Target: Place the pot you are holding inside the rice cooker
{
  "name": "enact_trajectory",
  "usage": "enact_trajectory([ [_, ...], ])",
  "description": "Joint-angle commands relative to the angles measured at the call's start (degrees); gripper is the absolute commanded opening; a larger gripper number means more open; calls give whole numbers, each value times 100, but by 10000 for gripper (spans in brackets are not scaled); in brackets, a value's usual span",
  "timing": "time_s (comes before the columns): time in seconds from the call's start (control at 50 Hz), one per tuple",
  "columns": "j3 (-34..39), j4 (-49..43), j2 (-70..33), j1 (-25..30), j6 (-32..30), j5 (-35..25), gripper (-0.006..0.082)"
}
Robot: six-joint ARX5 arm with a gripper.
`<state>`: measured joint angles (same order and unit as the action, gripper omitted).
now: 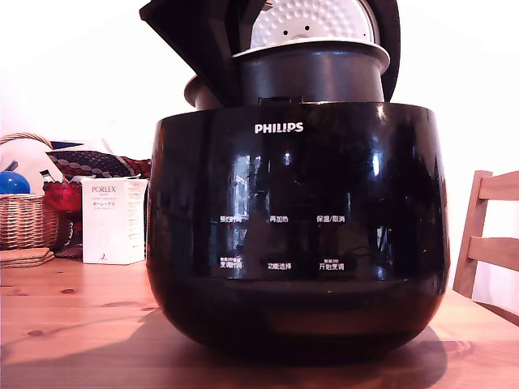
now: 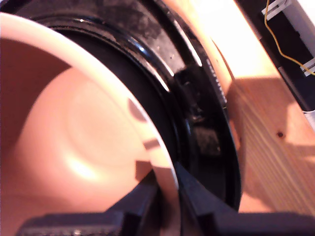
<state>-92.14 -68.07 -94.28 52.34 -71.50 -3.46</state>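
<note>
Lowering stage, by the look of it: round dark grey metal pot with a flared pale rim (image 1: 312,73) sits high in the upper centre of the exterior frame, partly sunk into the mouth of the large glossy black bowl-shaped rice cooker (image 1: 297,235), rim well above the cooker's top edge. Behind it, open round lid with dimpled silver-white inner plate (image 1: 312,20).

In the wrist view, black gripper (image 2: 167,196) at bottom centre, one finger (image 2: 140,199) inside the wall, the other outside, pinching the pot's pale rim (image 2: 147,132). Pot's interior fills the left of that frame, tinted pinkish by the light; cooker's black inner ring (image 2: 197,123) curves just beside it.

Next move, judged from this: straight descent, pot kept centred, then release once seated.

Readable writing: white "PHILIPS" (image 1: 279,128) on the cooker front, Chinese button labels below, too small to read; "PORLEX" on a white carton (image 1: 112,220) at left of the exterior frame, on the wooden table (image 1: 73,324).
</note>
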Motion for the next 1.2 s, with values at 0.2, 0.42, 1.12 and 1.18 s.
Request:
enact_trajectory([
  [0.2,-96,-76,9,197,-52,-273,47],
  [0.42,-96,-72,9,195,-52,-271,127],
  [1.12,-131,-116,46,195,81,254,132],
  [1.18,-186,-133,57,195,105,321,126],
])
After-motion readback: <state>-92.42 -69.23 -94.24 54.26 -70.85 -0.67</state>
